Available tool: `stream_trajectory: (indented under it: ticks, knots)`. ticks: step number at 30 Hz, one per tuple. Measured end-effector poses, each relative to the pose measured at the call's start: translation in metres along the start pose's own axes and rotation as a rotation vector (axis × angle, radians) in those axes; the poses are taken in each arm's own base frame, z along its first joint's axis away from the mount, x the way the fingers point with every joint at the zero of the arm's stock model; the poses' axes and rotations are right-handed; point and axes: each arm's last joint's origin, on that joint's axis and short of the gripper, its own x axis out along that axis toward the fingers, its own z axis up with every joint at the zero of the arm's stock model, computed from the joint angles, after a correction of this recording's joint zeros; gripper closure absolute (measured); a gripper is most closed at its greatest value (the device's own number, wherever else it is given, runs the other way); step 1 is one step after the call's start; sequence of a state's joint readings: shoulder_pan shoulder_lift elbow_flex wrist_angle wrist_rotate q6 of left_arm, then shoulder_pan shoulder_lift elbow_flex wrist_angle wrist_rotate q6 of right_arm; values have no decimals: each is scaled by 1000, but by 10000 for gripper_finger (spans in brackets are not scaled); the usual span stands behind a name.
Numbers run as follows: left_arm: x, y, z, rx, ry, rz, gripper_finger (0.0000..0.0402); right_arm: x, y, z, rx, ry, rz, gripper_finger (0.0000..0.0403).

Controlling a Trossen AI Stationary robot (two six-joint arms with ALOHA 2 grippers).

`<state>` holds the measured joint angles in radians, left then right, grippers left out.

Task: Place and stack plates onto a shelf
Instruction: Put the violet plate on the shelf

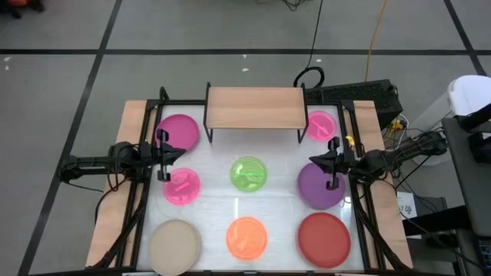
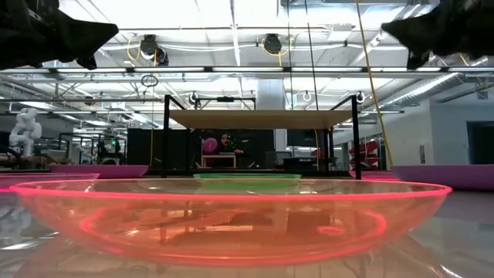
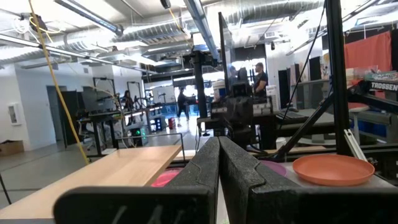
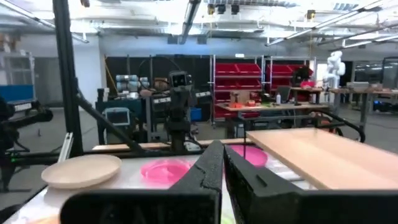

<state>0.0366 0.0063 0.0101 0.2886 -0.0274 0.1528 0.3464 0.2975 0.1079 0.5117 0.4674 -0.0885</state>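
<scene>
The shelf [image 1: 254, 107], a light-wood board on black legs, stands at the table's far middle. Eight plates lie flat on the white top: magenta [image 1: 179, 131], small pink [image 1: 182, 185], green [image 1: 249, 173], a second small pink [image 1: 321, 123], purple [image 1: 319, 187], beige [image 1: 175, 242], orange [image 1: 247, 236] and red [image 1: 324, 239]. My left gripper [image 1: 164, 154] is shut and hovers between the magenta and small pink plates. My right gripper [image 1: 332, 164], also shut, hovers over the purple plate's far edge. Both wrist views show the fingers closed together: left [image 3: 219, 142], right [image 4: 222, 148].
A black frame [image 1: 140, 192] runs along the table's left and right sides. Cables and equipment [image 1: 387, 100] sit past the far right corner. In the low view the orange plate [image 2: 231, 220] fills the foreground, with the green plate [image 2: 247, 179] and shelf [image 2: 255, 117] behind it.
</scene>
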Motion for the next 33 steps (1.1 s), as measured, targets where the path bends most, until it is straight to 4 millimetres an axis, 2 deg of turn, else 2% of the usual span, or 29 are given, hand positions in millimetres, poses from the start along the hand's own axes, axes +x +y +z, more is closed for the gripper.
stream_trajectory:
  ticks: [5, 15, 21, 27, 33]
  knots:
    - [0, 0, 0, 0, 0, 0, 387, 13, 10, 25, -26, 45, 39, 403]
    - [0, 0, 0, 0, 0, 0, 387, 55, 43, 35, -241, 298, -99, 403]
    - [0, 0, 0, 0, 0, 0, 387, 74, 70, 50, -336, 407, -136, 403]
    - [0, 0, 0, 0, 0, 0, 387, 71, 87, 65, -298, 422, -109, 403]
    - [0, 0, 0, 0, 0, 0, 387, 56, 82, 71, -140, 468, -43, 402]
